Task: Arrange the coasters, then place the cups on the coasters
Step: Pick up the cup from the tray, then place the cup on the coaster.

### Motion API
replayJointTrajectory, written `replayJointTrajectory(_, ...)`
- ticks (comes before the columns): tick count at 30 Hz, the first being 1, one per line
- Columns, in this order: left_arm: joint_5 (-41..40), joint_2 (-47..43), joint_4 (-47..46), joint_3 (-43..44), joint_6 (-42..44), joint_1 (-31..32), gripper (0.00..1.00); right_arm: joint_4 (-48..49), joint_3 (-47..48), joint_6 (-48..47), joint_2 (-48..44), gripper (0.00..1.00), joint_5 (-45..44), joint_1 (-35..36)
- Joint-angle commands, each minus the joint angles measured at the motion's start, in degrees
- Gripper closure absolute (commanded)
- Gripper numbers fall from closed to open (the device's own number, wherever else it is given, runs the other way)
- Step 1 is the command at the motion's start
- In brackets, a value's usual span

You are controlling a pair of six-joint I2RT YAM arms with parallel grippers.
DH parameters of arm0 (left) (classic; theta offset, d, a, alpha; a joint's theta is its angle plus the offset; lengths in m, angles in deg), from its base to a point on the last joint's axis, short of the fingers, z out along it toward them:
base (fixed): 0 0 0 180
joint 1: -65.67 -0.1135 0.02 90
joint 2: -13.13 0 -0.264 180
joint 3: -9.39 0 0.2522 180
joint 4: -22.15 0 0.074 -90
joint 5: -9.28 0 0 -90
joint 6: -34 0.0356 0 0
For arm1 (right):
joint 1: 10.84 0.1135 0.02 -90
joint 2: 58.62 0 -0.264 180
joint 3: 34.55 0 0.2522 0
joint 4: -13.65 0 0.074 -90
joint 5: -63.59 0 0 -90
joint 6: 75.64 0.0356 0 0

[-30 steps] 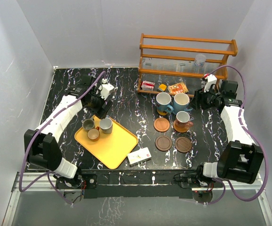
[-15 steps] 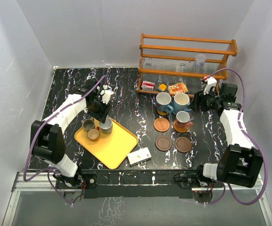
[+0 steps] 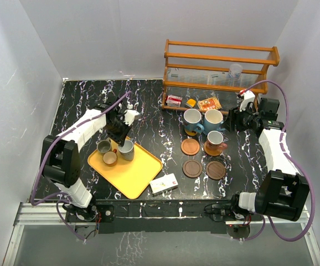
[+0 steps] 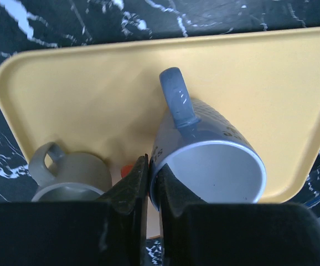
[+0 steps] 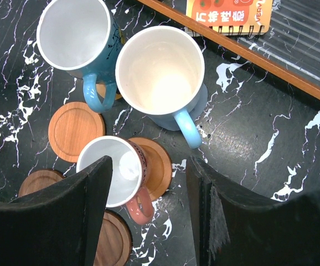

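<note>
- The step in hand looks to be lifting the grey-blue cup (image 4: pixel 215 166) off the yellow tray (image 4: pixel 271 77). The cup stands upright at the tray's far end, with its handle pointing away from the fingers.
- The left gripper (image 4: pixel 151 178) is pinched tight on that cup's rim, seemingly with one finger inside the wall and one outside. A grip on a thin wall alone may let the cup swing, so a slow, level carry suits it.
- The outer finger sits just beside the grey-green cup (image 4: pixel 71 172), and the small orange-brown cup (image 3: pixel 110 158) is close on the tray too. Rising straight up before any sideways move should spare both.
- Three bare coasters (image 3: pixel 192 168) lie well to the right of the tray. The one nearest the tray is the likeliest target, and the cup's base should be centred over it before the fingers let go.
- Farther right of the tray, the right gripper (image 5: pixel 151 166) hovers over the pink-orange cup (image 5: pixel 113 172), which already sits on a coaster. Its fingers are about half apart and hold nothing, and it is best kept out of the carrying path.
- A white box (image 3: pixel 164 184) lies at the tray's near right edge. It has a red patch, but any writing on it is too small to read.
- The grey-blue cup carries small dark print on its wall, which is not legible.
- Beyond and right of the tray, an orange booklet (image 5: pixel 229 14) lies on the wooden rack (image 3: pixel 221 55). "VERY" can be read along its edge, and the rest is unclear.
</note>
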State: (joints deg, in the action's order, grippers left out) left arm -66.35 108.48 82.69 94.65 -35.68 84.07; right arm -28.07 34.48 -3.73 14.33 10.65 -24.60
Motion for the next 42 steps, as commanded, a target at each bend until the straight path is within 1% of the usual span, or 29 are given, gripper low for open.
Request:
replayJointTrajectory(1,5.7,-1.0,2.2,6.4,9.2,2.6,1.0,3.0,-0.2,-0.8,-2.0,0.46,1.0,0.1)
replayJointTrajectory(3,8.8,-1.3,4.9,8.9,14.9,4.1,1.0,2.9,-0.2,-0.9,-2.0,0.46,1.5,0.1)
replayJointTrajectory(5,10.2,-1.9,6.6,10.7,21.1,6.8,1.0,2.7,-0.3,-1.0,-2.0,0.47,2.3,0.1)
replayJointTrajectory(9,9.9,-3.4,6.4,11.7,32.9,13.3,1.0,2.5,-0.3,-1.7,-2.5,0.47,3.8,0.1)
replayJointTrajectory(11,10.2,-0.7,8.1,15.8,35.4,15.3,1.0,2.7,-0.5,-1.7,-2.8,0.47,3.8,0.1)
replayJointTrajectory(14,11.0,5.0,11.3,25.0,37.8,17.8,1.0,2.8,-0.7,-1.7,-3.1,0.47,3.9,0.1)
replayJointTrajectory(17,13.2,9.8,13.7,33.5,43.3,20.2,1.0,2.8,-0.8,-1.7,-3.0,0.47,3.9,0.1)
replayJointTrajectory(20,14.5,14.1,14.5,38.6,49.2,22.0,1.0,2.7,-0.6,-1.4,-2.6,0.47,3.2,0.1)
replayJointTrajectory(24,14.1,19.8,15.5,45.2,56.0,24.5,1.0,2.6,-0.7,-1.2,-1.9,0.47,2.2,0.0)
replayJointTrajectory(27,14.5,24.8,16.4,51.1,58.3,26.0,1.0,2.5,-0.6,-1.3,-1.5,0.47,1.7,0.0)
replayJointTrajectory(33,15.9,34.9,18.7,63.1,59.8,28.7,1.0,2.4,-0.8,-1.7,-0.6,0.47,1.0,0.0)
replayJointTrajectory(36,14.6,37.7,18.3,65.6,61.2,30.0,1.0,2.3,-0.7,-1.8,-0.3,0.47,0.9,0.0)
replayJointTrajectory(42,13.7,40.2,17.7,67.2,62.5,31.6,1.0,2.2,-0.7,-1.9,-0.3,0.47,0.8,0.0)
